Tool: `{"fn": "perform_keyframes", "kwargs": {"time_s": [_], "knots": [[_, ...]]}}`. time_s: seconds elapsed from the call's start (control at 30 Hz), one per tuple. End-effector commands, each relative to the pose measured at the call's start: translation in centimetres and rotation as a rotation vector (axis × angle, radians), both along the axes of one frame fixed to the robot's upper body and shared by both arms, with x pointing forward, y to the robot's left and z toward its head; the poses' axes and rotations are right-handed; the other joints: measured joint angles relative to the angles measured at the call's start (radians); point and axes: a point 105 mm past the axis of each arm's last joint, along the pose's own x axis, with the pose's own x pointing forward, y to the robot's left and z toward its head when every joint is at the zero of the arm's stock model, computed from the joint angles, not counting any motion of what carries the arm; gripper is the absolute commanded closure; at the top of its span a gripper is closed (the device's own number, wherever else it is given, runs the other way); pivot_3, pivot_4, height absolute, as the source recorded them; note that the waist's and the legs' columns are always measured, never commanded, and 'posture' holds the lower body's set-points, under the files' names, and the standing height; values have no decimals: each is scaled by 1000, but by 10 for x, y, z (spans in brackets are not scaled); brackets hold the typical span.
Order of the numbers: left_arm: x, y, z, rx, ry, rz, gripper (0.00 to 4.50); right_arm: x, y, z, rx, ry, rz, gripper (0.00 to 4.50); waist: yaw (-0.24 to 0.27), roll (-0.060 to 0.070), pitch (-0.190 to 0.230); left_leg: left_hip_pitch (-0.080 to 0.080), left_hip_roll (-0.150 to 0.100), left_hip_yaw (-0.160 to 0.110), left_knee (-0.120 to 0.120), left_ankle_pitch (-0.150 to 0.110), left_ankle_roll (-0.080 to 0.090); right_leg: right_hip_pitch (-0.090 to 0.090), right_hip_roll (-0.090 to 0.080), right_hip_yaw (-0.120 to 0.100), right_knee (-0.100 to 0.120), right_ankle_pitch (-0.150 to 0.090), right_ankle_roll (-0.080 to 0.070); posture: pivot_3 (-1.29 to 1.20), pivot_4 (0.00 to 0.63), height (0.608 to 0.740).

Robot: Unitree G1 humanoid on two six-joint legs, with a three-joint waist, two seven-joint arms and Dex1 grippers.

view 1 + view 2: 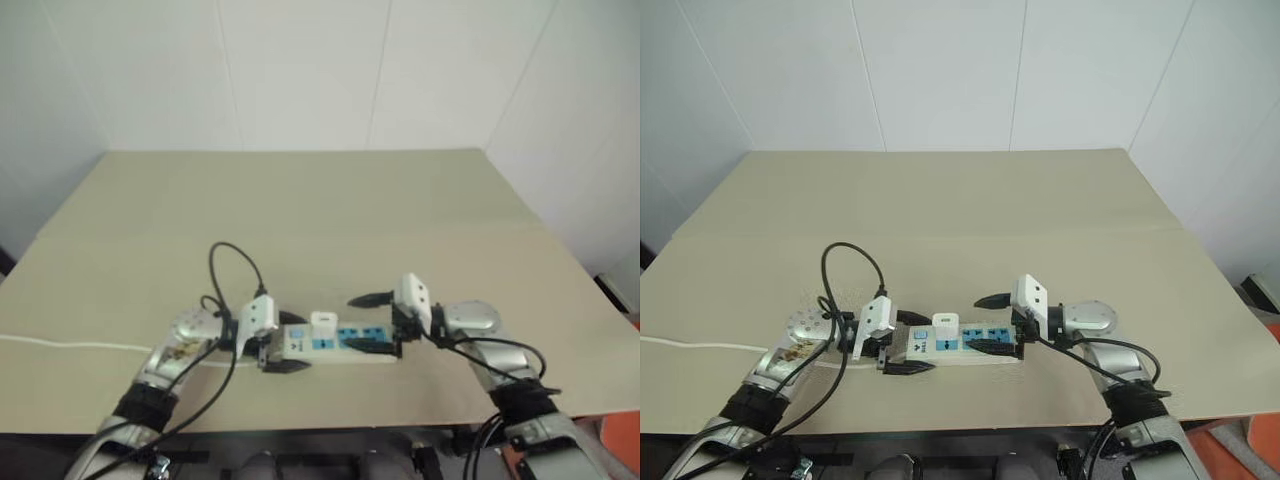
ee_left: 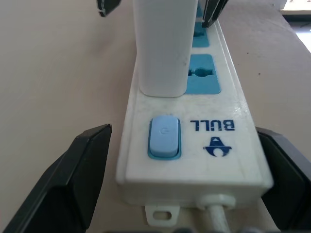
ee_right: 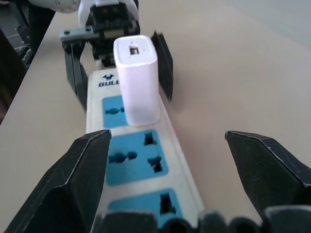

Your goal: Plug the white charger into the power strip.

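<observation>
Standing upright in the power strip (image 1: 335, 345), the white charger (image 1: 323, 322), both arms' fingers released.

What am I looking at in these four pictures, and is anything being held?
A two-armed robot at a tan table. The two wide pictures come from its head, looking down over its arms. The two close-ups come from cameras on each wrist, looking along that gripper's black fingers. On the table lies a white power strip with blue sockets; the white charger stands upright, plugged in near the switch end. The left gripper straddles the switch end, the right gripper the other end. Both are open; neither holds anything.
</observation>
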Motion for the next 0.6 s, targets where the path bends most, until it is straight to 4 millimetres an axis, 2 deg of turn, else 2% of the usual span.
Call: {"fn": "perform_keyframes", "kwargs": {"time_s": [0.03,0.13,0.23,0.43,0.6], "knots": [[-2,14,33,-58,-64,13,13,0,-15,28,32,-83,-35,0,0,0,1,0,0,0,0,0,0,0,0,0,0,0,0,0,150,740],[-11,29,50,-73,-65,24,13,-5,-33,41,33,-113,-85,0,3,1,3,0,0,0,0,0,0,0,0,0,-1,0,1,0,150,740],[-23,43,60,-80,-41,41,13,-14,-52,45,15,-124,-131,0,8,0,3,0,0,1,-4,0,0,0,-1,0,-3,0,0,0,150,740],[-20,73,62,-74,-30,199,13,-25,-89,53,-41,-152,-266,0,15,0,5,0,0,1,-6,0,0,-2,-1,0,-3,-3,2,0,150,740],[-21,80,63,-86,-22,251,13,-31,-117,58,-83,-149,-352,0,14,0,5,1,0,2,-6,0,0,-1,-1,0,-3,-3,3,0,150,740]]}}
